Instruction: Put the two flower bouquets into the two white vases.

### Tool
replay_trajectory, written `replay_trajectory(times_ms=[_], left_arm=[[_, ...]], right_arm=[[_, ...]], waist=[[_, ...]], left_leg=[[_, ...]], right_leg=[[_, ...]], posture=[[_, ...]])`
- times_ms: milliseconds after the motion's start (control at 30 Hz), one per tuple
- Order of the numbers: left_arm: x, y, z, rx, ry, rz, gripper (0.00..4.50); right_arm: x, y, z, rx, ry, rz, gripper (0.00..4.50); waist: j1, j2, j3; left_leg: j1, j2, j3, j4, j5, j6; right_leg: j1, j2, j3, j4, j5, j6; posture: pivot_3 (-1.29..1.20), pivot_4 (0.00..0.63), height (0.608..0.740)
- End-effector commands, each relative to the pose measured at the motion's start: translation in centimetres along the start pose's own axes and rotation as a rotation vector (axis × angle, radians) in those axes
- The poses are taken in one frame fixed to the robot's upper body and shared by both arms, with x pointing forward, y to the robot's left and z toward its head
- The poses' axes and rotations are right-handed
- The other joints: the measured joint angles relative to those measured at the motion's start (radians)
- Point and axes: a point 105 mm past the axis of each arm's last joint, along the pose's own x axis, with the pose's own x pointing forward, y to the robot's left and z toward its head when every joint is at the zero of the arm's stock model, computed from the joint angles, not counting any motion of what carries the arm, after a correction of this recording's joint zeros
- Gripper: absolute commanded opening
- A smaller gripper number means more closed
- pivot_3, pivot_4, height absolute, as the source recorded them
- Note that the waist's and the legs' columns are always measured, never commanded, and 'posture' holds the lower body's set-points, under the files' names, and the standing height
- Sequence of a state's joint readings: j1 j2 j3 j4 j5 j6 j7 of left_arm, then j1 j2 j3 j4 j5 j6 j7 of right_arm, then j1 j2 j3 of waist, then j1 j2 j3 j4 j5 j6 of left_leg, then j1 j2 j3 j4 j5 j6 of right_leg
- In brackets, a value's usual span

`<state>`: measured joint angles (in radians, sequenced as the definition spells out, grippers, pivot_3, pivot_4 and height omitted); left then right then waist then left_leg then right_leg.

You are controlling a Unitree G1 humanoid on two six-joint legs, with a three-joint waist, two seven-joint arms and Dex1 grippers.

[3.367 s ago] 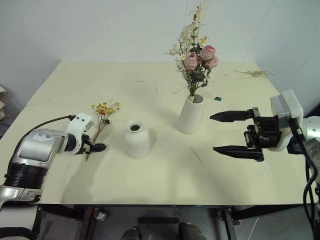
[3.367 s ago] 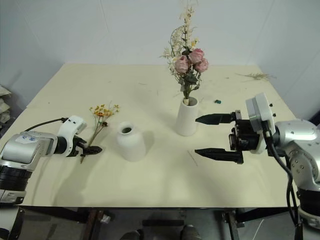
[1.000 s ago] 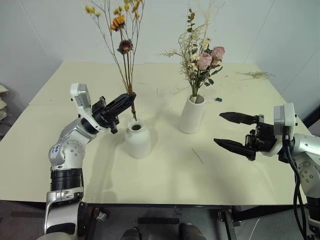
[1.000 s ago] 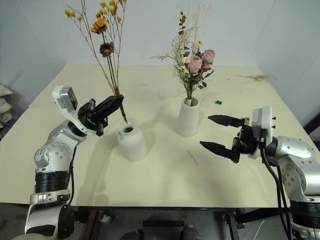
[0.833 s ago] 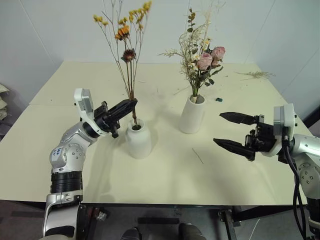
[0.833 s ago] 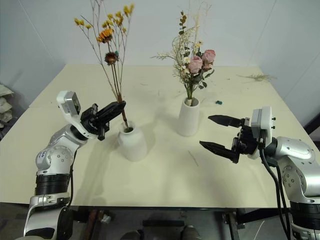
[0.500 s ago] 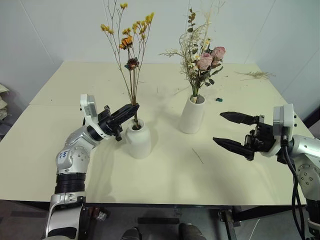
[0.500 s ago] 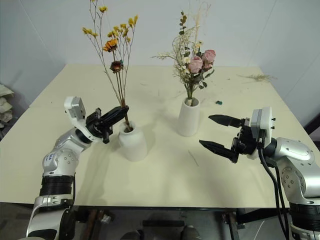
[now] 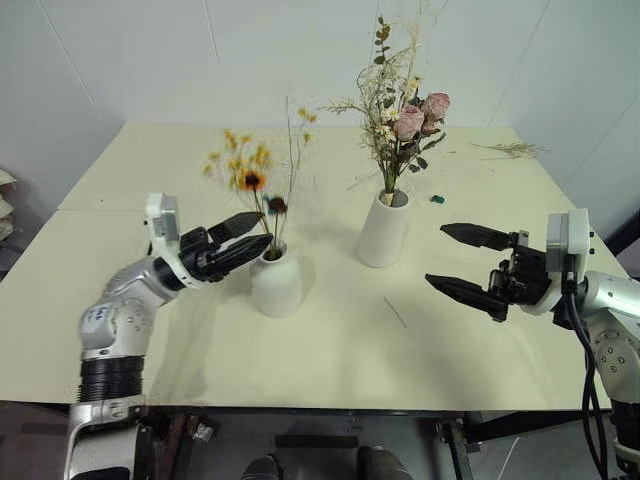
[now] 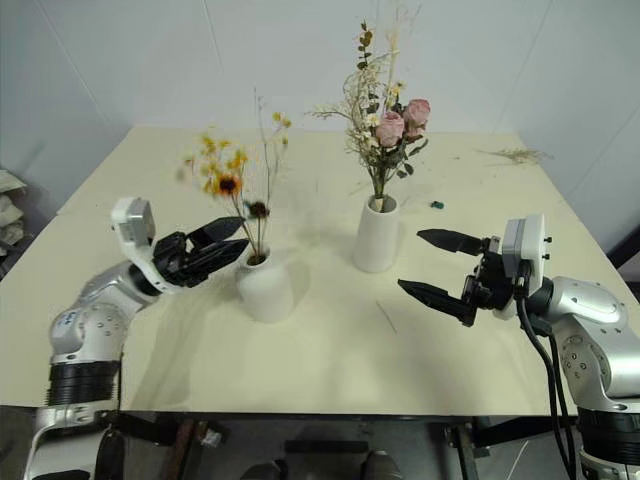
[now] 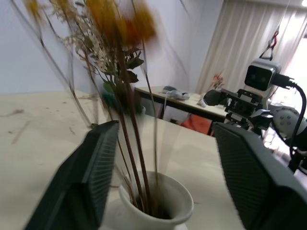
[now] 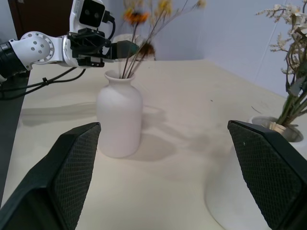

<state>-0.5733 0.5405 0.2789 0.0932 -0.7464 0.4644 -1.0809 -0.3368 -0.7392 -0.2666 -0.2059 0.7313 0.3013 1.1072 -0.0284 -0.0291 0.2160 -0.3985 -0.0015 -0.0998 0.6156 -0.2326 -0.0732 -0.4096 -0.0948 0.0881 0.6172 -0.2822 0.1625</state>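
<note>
Just released: yellow-orange bouquet (image 9: pixel 258 185) dropped into rounded jug vase (image 9: pixel 275 281) near table's (image 9: pixel 330 350) front edge, left gripper (image 9: pixel 243 240) now spread, right gripper (image 9: pixel 468 265) spread and empty, rose bouquet (image 9: pixel 402 110) in tall vase (image 9: pixel 384 228); task seemingly complete.

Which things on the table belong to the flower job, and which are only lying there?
Job things:
yellow flowers in the round vase
pink roses in the tall vase

Lying about:
dried sprig
small green bit
thin twig
</note>
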Motion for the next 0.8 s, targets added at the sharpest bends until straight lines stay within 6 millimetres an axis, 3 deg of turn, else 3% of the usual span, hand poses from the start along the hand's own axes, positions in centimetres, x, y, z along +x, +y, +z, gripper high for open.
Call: replay_trajectory(times_ms=[33, 133, 233, 300, 533, 800], left_arm=[[-1.0, -0.4, 0.9, 0.083, 0.043, -0.006, 4.48], [-2.3, 0.0, 1.0, 0.108, 0.104, 0.011, 4.48], [-5.0, 0.6, 2.3, 0.168, 0.206, 0.043, 4.48], [-5.8, 0.5, 3.0, 0.187, 0.239, 0.037, 4.48], [-7.0, 0.0, 4.1, 0.233, 0.291, 0.021, 4.48], [-7.5, 0.5, 3.3, 0.293, 0.324, 0.015, 4.48]], right_arm=[[-0.2, -0.1, 1.1, -0.053, -0.034, -0.005, 4.5], [-0.2, -0.3, 1.0, -0.05, -0.034, -0.002, 4.5], [-0.1, -0.9, 1.2, -0.066, -0.026, 0.003, 4.5], [-0.4, -1.4, 1.4, -0.081, -0.014, 0.002, 4.5], [-2.3, -2.8, 1.3, -0.128, 0.074, 0.001, 4.5], [-4.4, -2.8, 1.7, -0.155, 0.149, -0.022, 4.5]], waist=[[0.0, 0.0, 0.0], [0.0, 0.0, 0.0], [-0.008, 0.0, 0.0], [-0.012, 0.0, 0.0], [0.001, 0.0, 0.0], [-0.001, 0.001, 0.0]], left_leg=[[0.0, 0.0, 0.0, 0.0, 0.0, 0.0], [0.0, 0.0, 0.0, 0.0, 0.0, 0.0], [0.0, 0.0, 0.0, -0.001, 0.0, 0.0], [0.001, 0.0, 0.0, -0.002, 0.0, 0.0], [0.0, 0.0, 0.0, -0.003, 0.0, 0.0], [0.0, 0.001, 0.0, -0.004, 0.0, 0.001]], right_leg=[[0.0, 0.0, 0.0, 0.0, 0.0, 0.0], [0.0, 0.0, 0.0, 0.0, 0.0, 0.0], [0.0, 0.0, 0.0, 0.0, 0.0, -0.001], [-0.001, 0.0, 0.0, 0.0, -0.001, -0.001], [0.0, 0.0, 0.0, -0.002, -0.001, -0.002], [-0.001, 0.0, -0.001, -0.002, -0.001, -0.002]], posture=[[0.0, 0.15, 0.74], [0.0, 0.15, 0.74], [0.0, 0.15, 0.74], [0.0, 0.15, 0.74], [0.0, 0.15, 0.74], [0.0, 0.15, 0.74]])
